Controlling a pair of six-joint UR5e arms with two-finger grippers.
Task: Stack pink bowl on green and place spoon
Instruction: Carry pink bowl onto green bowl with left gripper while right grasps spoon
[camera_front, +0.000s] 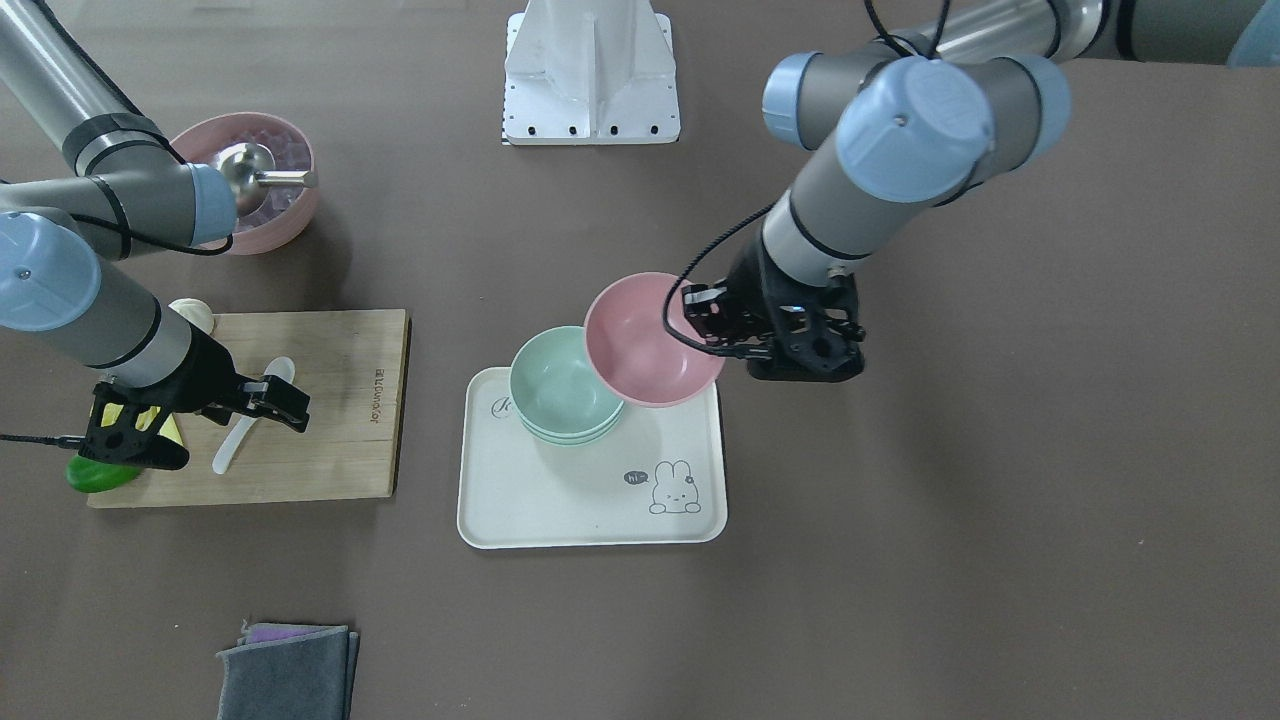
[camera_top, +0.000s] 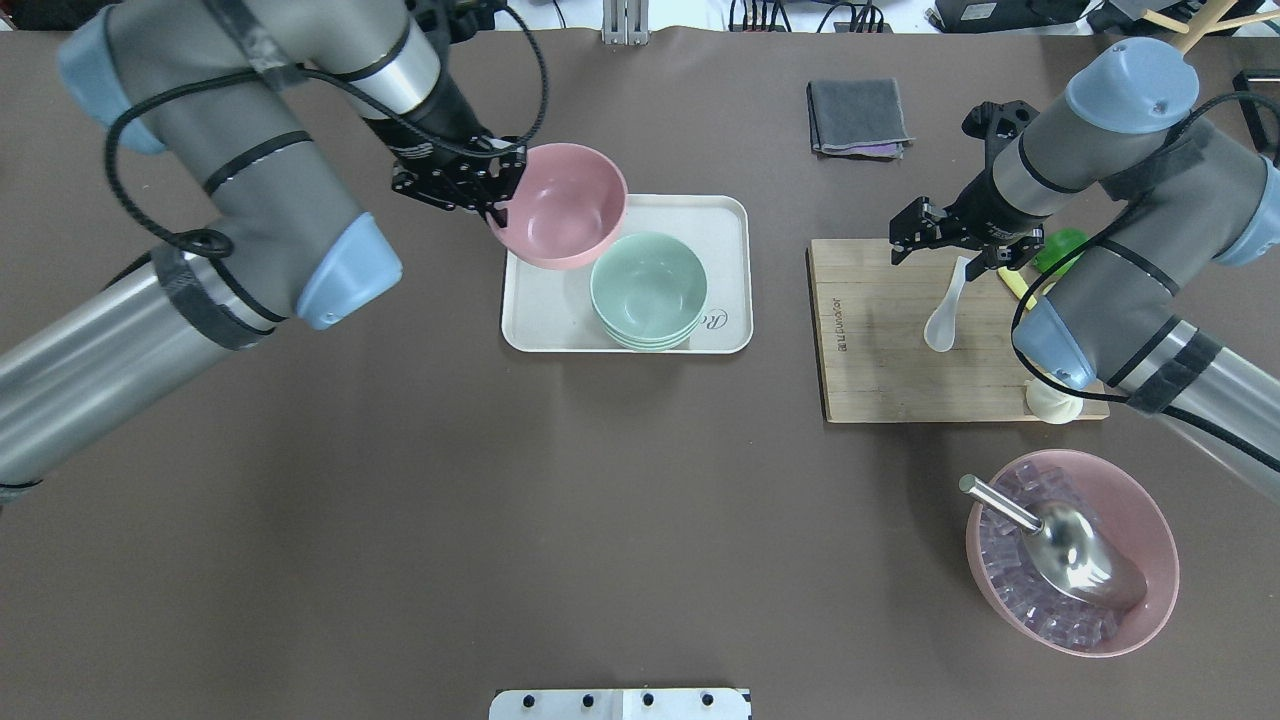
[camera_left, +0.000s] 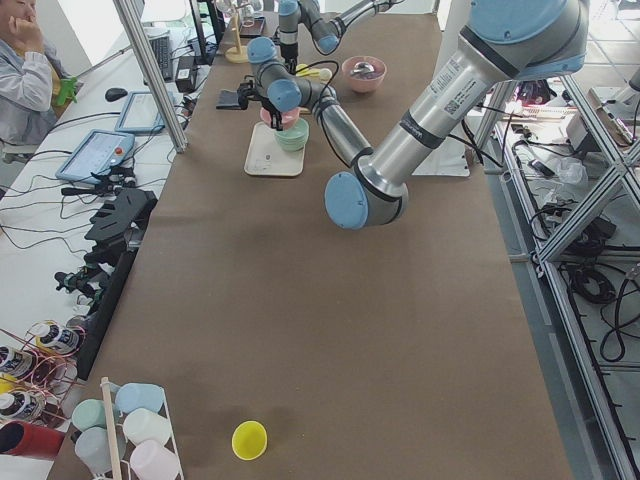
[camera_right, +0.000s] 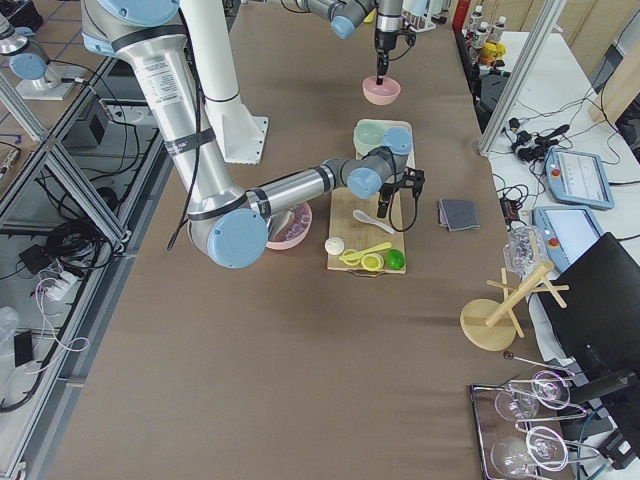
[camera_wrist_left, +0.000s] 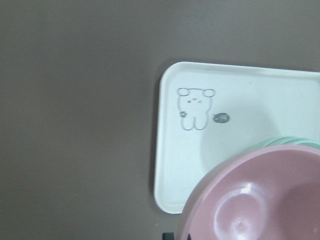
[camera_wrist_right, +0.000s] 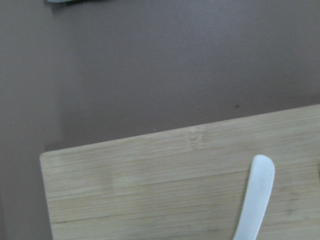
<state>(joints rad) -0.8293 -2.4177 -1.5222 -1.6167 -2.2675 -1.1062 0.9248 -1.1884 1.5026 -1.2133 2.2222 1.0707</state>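
Pink bowl (camera_wrist_left: 250, 200) (smooth, glossy, tilted) is hanging over the tray (camera_wrist_left: 180, 165), left gripper (camera_top: 496, 203) pinching its rim, beside the green bowls (camera_top: 648, 285). White spoon (camera_top: 945, 315) is lying on the board (camera_top: 870, 340), handle pointing away from the robot, with the right gripper (camera_top: 962, 250) hovering spread above.

The left pincer (camera_top: 497, 200) clamps the rim of the pink bowl (camera_top: 560, 205), which is tilted over the far left corner of the tray (camera_top: 725, 215); its edge overlaps the stacked green bowl (camera_top: 648, 285); the right pincer (camera_top: 958, 250), fingers spread, hangs over the handle of the white spoon (camera_top: 943, 318); the spoon lies on a wooden board (camera_top: 870, 350) on the brown tabletop (camera_top: 400, 480).
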